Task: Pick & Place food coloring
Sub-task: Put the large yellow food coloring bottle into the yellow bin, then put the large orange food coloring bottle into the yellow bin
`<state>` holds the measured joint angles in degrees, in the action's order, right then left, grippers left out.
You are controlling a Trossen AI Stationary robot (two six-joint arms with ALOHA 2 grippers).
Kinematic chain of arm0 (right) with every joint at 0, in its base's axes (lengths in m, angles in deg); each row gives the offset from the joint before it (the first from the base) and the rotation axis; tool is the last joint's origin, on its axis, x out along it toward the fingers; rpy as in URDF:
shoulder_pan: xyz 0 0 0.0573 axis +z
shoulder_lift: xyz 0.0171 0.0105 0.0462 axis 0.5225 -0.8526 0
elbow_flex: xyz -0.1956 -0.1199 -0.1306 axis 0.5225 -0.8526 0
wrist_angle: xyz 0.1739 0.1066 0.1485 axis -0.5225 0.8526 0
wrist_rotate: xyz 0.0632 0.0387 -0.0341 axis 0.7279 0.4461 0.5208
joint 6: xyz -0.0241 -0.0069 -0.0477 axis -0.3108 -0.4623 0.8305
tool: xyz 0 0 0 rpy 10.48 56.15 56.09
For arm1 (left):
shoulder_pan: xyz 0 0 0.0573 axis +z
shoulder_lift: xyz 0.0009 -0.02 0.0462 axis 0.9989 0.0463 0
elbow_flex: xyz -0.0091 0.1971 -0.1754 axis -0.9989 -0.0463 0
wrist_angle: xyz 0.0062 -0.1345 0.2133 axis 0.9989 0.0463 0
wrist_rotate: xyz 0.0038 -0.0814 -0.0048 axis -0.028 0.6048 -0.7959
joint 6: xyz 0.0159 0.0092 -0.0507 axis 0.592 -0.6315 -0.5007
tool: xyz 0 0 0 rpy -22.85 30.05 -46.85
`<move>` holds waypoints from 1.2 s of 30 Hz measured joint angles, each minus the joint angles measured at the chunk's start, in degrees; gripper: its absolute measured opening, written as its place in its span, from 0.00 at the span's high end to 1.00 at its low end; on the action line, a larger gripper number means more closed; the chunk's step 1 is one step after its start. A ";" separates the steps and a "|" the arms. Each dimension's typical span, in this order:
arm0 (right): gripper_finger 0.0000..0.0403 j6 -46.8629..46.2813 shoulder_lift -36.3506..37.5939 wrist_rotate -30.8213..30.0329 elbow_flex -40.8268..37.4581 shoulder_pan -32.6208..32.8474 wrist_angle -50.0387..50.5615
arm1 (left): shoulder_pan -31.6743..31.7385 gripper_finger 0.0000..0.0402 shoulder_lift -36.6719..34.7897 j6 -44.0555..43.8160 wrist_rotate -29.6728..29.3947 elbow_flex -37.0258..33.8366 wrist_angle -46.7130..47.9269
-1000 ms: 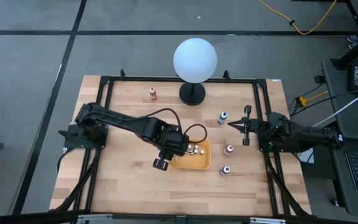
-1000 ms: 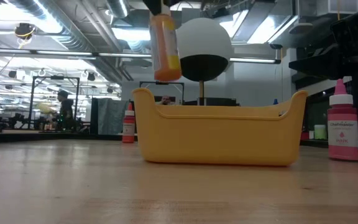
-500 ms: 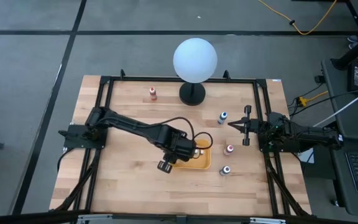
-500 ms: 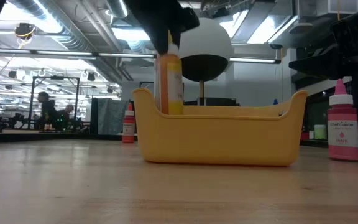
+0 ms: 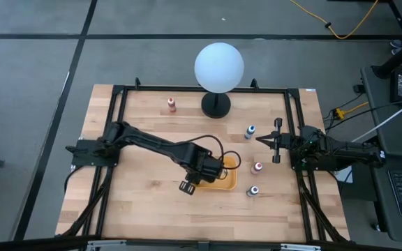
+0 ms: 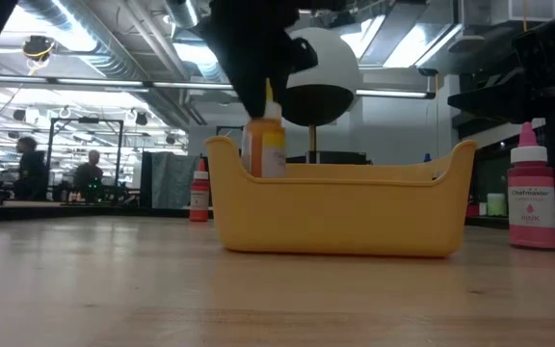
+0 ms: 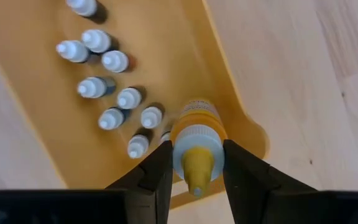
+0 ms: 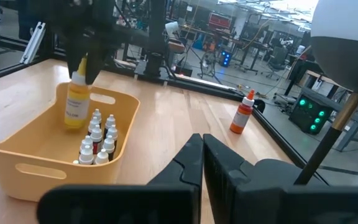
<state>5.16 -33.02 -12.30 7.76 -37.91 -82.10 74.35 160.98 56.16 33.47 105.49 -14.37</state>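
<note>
Food coloring bottles are spread across a wooden table point(image 5: 145, 202), and we are seeing one of them, a yellow bottle point(image 7: 196, 142), being gripped at its neck between the two dark fingers point(image 7: 156, 177) of the left gripper point(image 7: 195, 171). The bottle is hanging upright inside a yellow bin point(image 6: 340, 207), close to one end wall, with its lower part hidden below the rim in the low view. We cannot tell whether its base is touching the bin floor. Beside it in the bin, a cluster of tiny bottles point(image 7: 114, 87) with pale caps is standing upright. From above, the left arm is reaching across the table from its left edge to the bin point(image 5: 227, 183) near the middle. Other bottles are standing on the table outside the bin: a pink bottle point(image 5: 257, 167) just right of it, a purple bottle point(image 5: 254, 190) nearer the front edge, a blue bottle point(image 5: 250, 132) farther back, and an orange bottle point(image 5: 172, 105) well apart near the back left. A white globe lamp point(image 5: 218, 70) on a dark base is sitting at the back edge. The right gripper point(image 8: 202, 155) is waiting at the right side of the table, its fingers pressed together and holding nothing. In the low view, people point(image 6: 56, 173) are showing far off in the room behind.
</note>
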 joint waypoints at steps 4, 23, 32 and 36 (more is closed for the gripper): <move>0.96 0.00 0.00 -0.01 -0.01 0.01 0.02 | -0.02 0.72 1.06 1.11 0.44 0.02 -0.19; 0.96 0.00 0.00 -0.02 0.00 0.00 0.02 | 0.02 0.64 1.14 0.54 0.77 -0.02 0.23; 0.96 0.00 0.00 0.00 -0.01 0.01 0.02 | 0.24 0.65 0.48 0.01 0.45 2.09 5.24; 0.96 0.00 0.00 -0.01 -0.01 0.00 0.01 | 0.39 0.65 0.45 -1.85 -1.44 6.20 10.76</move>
<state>5.16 -33.02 -12.31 7.75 -37.91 -82.09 74.74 161.43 54.31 32.03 111.69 -3.60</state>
